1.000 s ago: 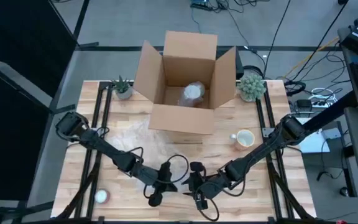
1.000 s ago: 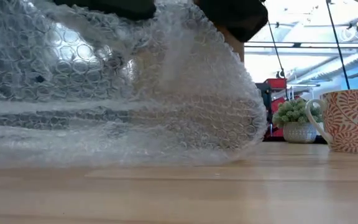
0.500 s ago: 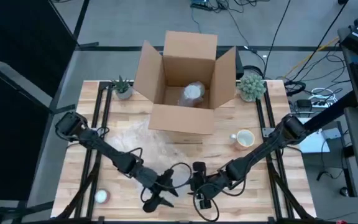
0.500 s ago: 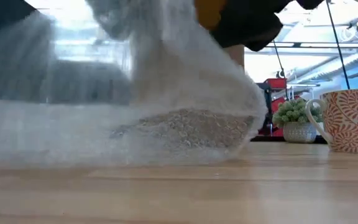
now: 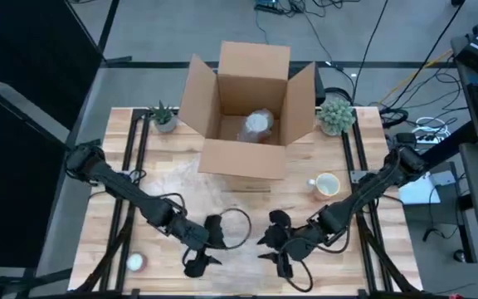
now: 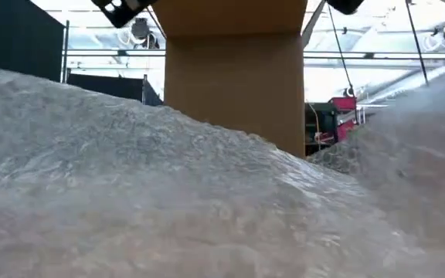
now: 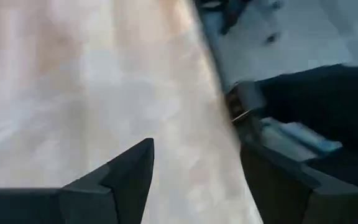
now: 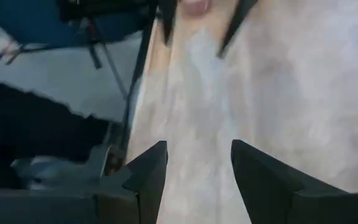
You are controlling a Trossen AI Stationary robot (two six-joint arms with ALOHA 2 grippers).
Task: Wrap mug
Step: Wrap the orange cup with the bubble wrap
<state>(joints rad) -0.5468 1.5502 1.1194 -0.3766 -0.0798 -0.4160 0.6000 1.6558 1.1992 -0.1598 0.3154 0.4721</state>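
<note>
A sheet of clear bubble wrap (image 6: pixel 207 201) lies slumped on the table near its front edge and fills the low view; in the high view it shows faintly (image 5: pixel 191 187). The mug (image 5: pixel 327 184) stands upright on the wood right of the box, apart from the wrap and hidden in the low view. My left gripper (image 5: pixel 196 256) (image 7: pixel 197 149) is open over the wrap near the front edge. My right gripper (image 5: pixel 279 252) (image 8: pixel 199 146) stands open just right of it, with nothing between its fingers.
An open cardboard box (image 5: pixel 247 108) at the table's far middle holds a wrapped bundle (image 5: pixel 257 123). Small potted plants (image 5: pixel 163 116) (image 5: pixel 336 115) flank it. A small white round thing (image 5: pixel 135 262) lies at the near left. A cable loop (image 5: pixel 235 228) lies between the arms.
My left gripper has opened and let go of the bubble wrap. Both grippers have drawn apart, left toward the table's left edge, right toward its right. The wrap, held up a second ago, has fallen toward the near edge and now covers the low camera's view of the mug.
</note>
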